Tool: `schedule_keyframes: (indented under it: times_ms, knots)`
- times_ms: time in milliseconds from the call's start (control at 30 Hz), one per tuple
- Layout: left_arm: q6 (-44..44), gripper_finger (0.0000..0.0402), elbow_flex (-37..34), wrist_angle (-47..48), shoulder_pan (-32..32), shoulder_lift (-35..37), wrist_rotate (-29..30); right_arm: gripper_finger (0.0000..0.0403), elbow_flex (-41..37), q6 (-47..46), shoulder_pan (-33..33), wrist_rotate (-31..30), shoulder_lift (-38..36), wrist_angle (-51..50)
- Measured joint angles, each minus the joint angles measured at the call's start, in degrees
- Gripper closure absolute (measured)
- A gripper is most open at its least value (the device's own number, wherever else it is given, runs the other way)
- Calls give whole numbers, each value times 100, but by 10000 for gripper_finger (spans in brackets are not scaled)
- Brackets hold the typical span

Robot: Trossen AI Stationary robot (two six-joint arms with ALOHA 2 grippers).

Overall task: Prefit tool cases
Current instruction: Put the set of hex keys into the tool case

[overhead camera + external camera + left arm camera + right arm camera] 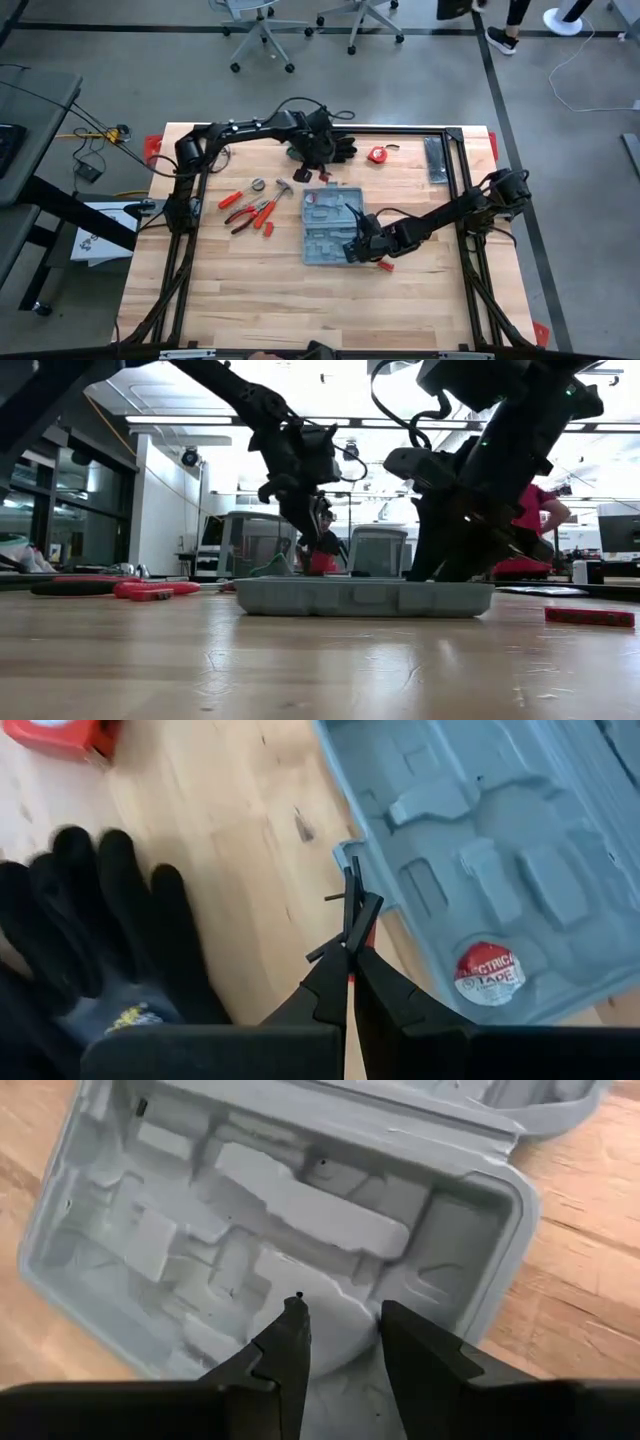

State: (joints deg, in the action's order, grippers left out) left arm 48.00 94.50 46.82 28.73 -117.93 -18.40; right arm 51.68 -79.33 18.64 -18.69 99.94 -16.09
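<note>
1. The grey-blue tool case (332,226) lies open and flat at the centre of the high view, its moulded recesses facing up; a roll of electrical tape (489,974) already sits in one pocket, as the left wrist view shows.
2. The left gripper (352,915) hangs over the upper edge of the case, beside the black gloves (90,940) at upper centre; its fingers are pressed together and appear to pinch something thin and red, though what it is cannot be told.
3. The right gripper (340,1330) hovers over the lower right part of the case with a gap between its fingers and nothing seen in it.
4. Red-handled pliers (246,213) and a hammer (281,188) lie loose left of the case, a red tape measure (377,154) above it, and a small red item (385,266) just below the right gripper.
5. The job appears to be in its filling stage, with most recesses bare.
6. The next move likely calls for matching a loose tool to its shaped pocket and lowering it in square, without nudging the light case across the table (250,300).
</note>
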Motion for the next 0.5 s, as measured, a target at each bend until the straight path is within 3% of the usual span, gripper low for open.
schedule_keyframes:
  times_ms: [167,500]
  knots:
    - [-221,401,2,196,11,-123,-71,284,0,-37,13,-25,0,-25]
    - [-639,401,0,1643,-217,-97,-358,284,0,375,-346,-24,2,-161]
